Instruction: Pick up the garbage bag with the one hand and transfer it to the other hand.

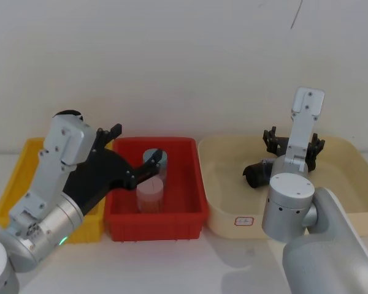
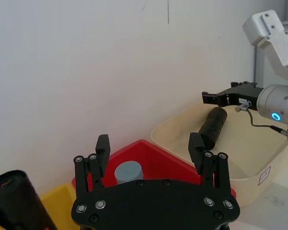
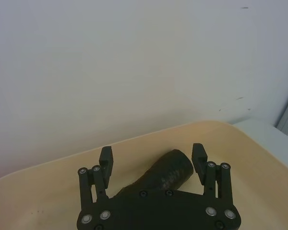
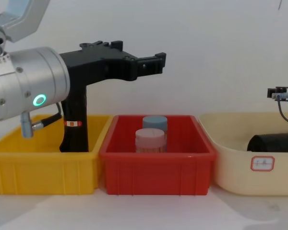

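White wall backs the beige tub (image 1: 224, 184) where the garbage bag (image 1: 256, 173) lies flat — right gripper (image 3: 152, 153) spread above it, left gripper (image 2: 149, 142) spread over the red bin (image 1: 154, 217). We expect an off-centre pinch to roll it away.

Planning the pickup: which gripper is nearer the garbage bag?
Right. The right gripper hangs open just above the garbage bag in the beige tray; the left gripper is open over the red bin next to it.

left arm: is reaching forward, green-ringed wrist raised | left gripper (image 2: 150, 146): is holding its fingers wide apart | right gripper (image 3: 152, 154): is hanging low, fingers standing apart, wrist ring glowing blue
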Robot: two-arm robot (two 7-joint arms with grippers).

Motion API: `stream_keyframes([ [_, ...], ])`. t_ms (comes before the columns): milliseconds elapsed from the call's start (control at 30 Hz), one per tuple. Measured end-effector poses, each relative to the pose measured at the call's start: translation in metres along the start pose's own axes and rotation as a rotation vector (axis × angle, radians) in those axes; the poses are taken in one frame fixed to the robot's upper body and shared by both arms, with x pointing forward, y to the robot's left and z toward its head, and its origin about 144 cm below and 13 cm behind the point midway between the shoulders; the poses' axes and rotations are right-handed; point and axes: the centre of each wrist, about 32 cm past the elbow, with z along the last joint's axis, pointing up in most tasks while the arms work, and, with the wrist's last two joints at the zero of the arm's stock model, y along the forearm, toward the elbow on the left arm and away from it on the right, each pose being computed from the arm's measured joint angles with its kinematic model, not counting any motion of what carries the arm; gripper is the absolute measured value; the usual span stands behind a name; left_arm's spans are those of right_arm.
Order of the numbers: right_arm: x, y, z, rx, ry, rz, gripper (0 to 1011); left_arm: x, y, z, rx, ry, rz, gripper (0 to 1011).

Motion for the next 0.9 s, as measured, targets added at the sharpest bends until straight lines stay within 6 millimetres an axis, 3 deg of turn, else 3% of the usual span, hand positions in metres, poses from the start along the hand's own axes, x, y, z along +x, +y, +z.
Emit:
stream_keyframes([
  [900, -0.001, 0.000, 0.000, -0.001, 0.000, -0.006, 1001, -0.002, 0.023, 0.000, 0.011, 0.005, 0.060, 1001],
])
